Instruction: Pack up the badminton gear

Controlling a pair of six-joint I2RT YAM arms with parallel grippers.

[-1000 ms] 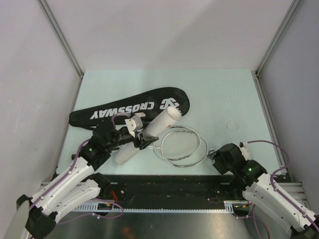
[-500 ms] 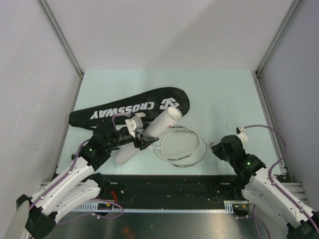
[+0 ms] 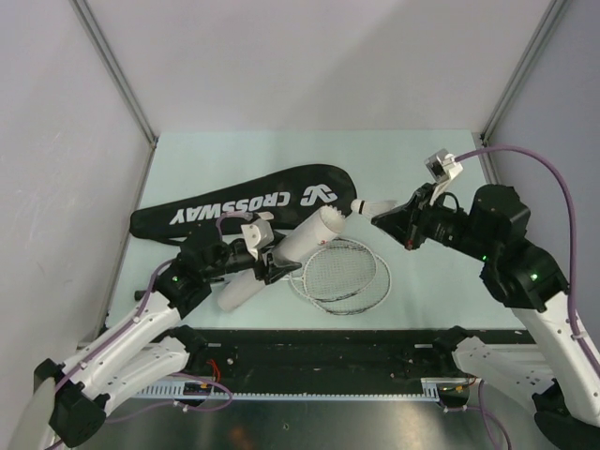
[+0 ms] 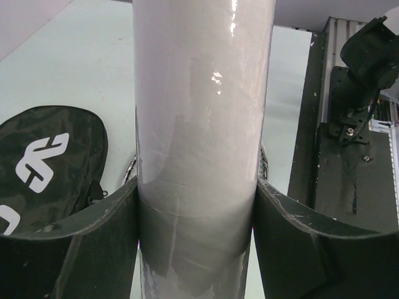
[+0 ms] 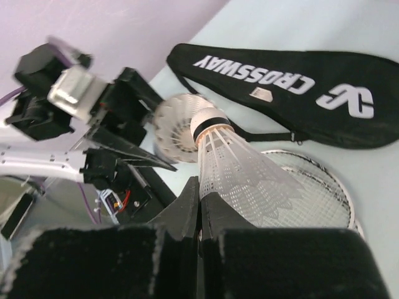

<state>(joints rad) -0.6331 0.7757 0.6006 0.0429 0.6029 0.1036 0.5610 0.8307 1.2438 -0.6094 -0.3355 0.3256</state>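
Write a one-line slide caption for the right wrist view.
Right end effector grips a shuttlecock by its feathers, cork pointing toward the white tube.

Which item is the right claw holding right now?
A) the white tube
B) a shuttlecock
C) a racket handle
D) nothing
B: the right claw is shut on the feathers of a shuttlecock, while the white tube sits in the left claw.

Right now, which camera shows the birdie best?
The right wrist view: the birdie is big, cork and feathers sharp, pinched in the right end effector. In the top view the birdie is a small white speck. The left wrist view misses it.
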